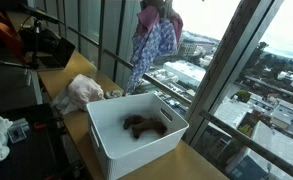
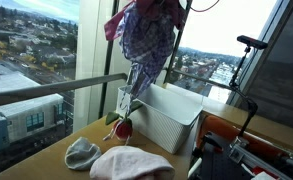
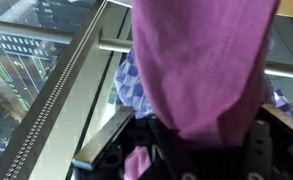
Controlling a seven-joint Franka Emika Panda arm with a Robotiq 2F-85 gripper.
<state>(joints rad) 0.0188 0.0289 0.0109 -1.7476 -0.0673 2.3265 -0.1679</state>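
My gripper point(image 3: 201, 150) is shut on a bundle of clothing held high in front of the window. In the wrist view pink fabric point(image 3: 201, 70) fills the space between the dark fingers point(image 3: 269, 140), with blue patterned cloth point(image 3: 129, 80) behind it. The bundle shows in both exterior views, a pink and blue checked garment point(image 1: 152, 42) point(image 2: 142, 38) that hangs well above the table. Its lower end dangles beside the white bin point(image 2: 174, 118). The gripper itself shows partly above the cloth in the first exterior view.
The white bin point(image 1: 108, 148) stands on the wooden table and holds a brown item point(image 1: 144, 125). A whitish cloth point(image 1: 83, 93) lies behind it. A white cloth point(image 2: 83, 152) and a pink cloth point(image 2: 132, 165) lie on the table. A window railing point(image 2: 46, 92) runs close by.
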